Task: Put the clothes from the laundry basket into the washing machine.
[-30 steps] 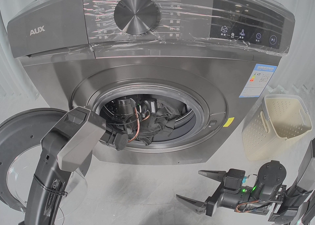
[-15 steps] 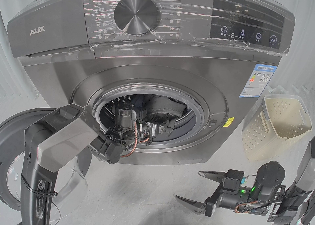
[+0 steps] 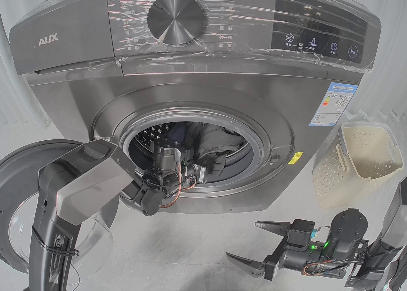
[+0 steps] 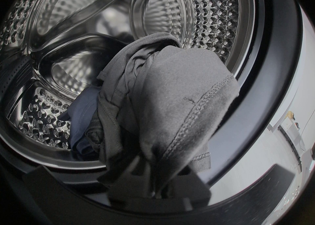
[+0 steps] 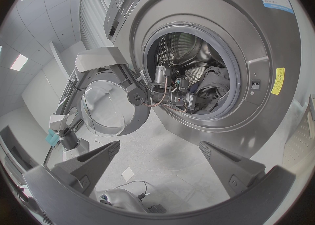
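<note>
Status at washing machine (image 3: pixel 212 88): door (image 3: pixel 25 194) hangs open on the robot's left. Left gripper (image 5: pixel 197 103) sits at the lower rim of the drum mouth, right up against a dark grey garment (image 4: pixel 183 97) — cloth covers the tip end, and the jaws are closed on it. Garment is bunched inside the drum, one hem drooping over the door seal toward the gripper. Blue garment (image 4: pixel 82 111) lies just behind it, low in the drum. Right gripper (image 3: pixel 242 239) hovers low over the floor in front of the machine, fingers spread wide. Cream laundry basket (image 3: pixel 335 177) sits tilted just beside the machine's right side.
</note>
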### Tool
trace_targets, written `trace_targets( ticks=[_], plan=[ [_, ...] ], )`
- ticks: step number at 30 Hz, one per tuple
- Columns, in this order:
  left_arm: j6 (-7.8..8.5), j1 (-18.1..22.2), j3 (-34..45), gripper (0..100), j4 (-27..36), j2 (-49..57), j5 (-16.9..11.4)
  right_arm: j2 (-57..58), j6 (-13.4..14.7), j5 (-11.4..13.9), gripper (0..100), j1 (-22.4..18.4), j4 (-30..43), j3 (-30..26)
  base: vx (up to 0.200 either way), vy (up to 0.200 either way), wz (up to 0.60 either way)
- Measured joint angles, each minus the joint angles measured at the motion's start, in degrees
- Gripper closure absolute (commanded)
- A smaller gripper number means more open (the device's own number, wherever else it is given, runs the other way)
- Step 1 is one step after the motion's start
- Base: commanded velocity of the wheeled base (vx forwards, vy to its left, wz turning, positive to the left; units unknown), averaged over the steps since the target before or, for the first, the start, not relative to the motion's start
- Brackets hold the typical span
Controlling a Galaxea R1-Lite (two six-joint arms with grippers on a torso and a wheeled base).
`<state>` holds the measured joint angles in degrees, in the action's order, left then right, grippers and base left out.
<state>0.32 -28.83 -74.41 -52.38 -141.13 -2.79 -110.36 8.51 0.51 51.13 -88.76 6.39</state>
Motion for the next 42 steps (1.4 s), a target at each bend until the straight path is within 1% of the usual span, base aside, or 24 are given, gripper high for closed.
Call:
trace_targets(
  ticks=[3, 5, 7, 10, 15, 16, 19, 23, 27, 30, 33, 38, 42],
  plan=[
    [-0.59, -0.05, -2.46, 100, 0.02, -0.22, 0.52, -0.02, 0.02, 0.0, 0, 0.02, 0.0, 0.0, 0.0, 0.0, 0.0],
    [-1.4, 0.02, -4.85, 100, -0.11, -0.41, 1.38, -0.02, 0.02, 0.0, 0, 0.02, 0.0, 0.05, 0.0, 0.0, 0.0],
    [-2.41, 0.28, -8.44, 100, -0.52, -0.85, 2.66, -0.02, 0.02, -0.02, 0, 0.02, 0.02, 0.05, 0.0, 0.0, 0.0],
    [-3.51, 0.85, -14.46, 100, -1.43, -1.9, 4.45, -0.02, 0.0, 0.0, 0, 0.02, 0.02, 0.06, 0.0, 0.0, 0.0],
    [-4.58, 2.02, -23.93, 100, -3.15, -4.66, 6.81, -0.09, 0.0, 0.0, 0, 0.05, 0.02, 0.11, 0.0, 0.0, 0.0],
    [-4.69, 2.18, -25.56, 0, -3.32, -5.34, 7.19, -0.13, 0.02, -0.02, 0, 0.09, 0.02, 0.11, 0.0, 0.0, 0.0],
    [-5.0, 2.68, -29.09, 0, -4.05, -7.19, 8.01, -0.35, 0.02, 0.0, 0, 0.13, 0.0, 0.15, 0.0, 0.0, 0.0],
    [-5.16, 3.01, -29.64, 0, -4.19, -8.48, 8.09, -0.57, 0.02, 0.04, 0, 0.13, 0.0, 0.28, 0.0, 0.0, 0.0],
    [-5.1, 2.54, -26.5, 0, -4.33, -8.57, 7.39, -0.66, 0.02, 0.06, 0, 0.06, 0.02, 0.28, 0.0, 0.0, 0.0],
    [-4.78, 1.91, -21.2, 0, -4.3, -7.8, 6.13, -0.72, 0.02, 0.06, 0, 0.06, 0.02, 0.28, 0.0, 0.0, 0.0],
    [-3.9, 0.85, -15.49, 0, -4.35, -6.47, 4.43, -0.72, 0.02, 0.06, 0, 0.06, 0.02, 0.28, 0.0, 0.0, 0.0],
    [-0.76, -0.49, -7.28, 0, -6.4, -4.29, 2.44, -0.74, 0.02, 0.06, 0, 0.11, 0.0, 0.26, 0.0, 0.0, 0.0],
    [0.11, -1.1, -3.67, 0, -7.34, -3.22, 1.32, -0.74, 0.02, 0.06, 0, 0.16, 0.0, 0.26, 0.0, 0.0, 0.0]
  ],
)
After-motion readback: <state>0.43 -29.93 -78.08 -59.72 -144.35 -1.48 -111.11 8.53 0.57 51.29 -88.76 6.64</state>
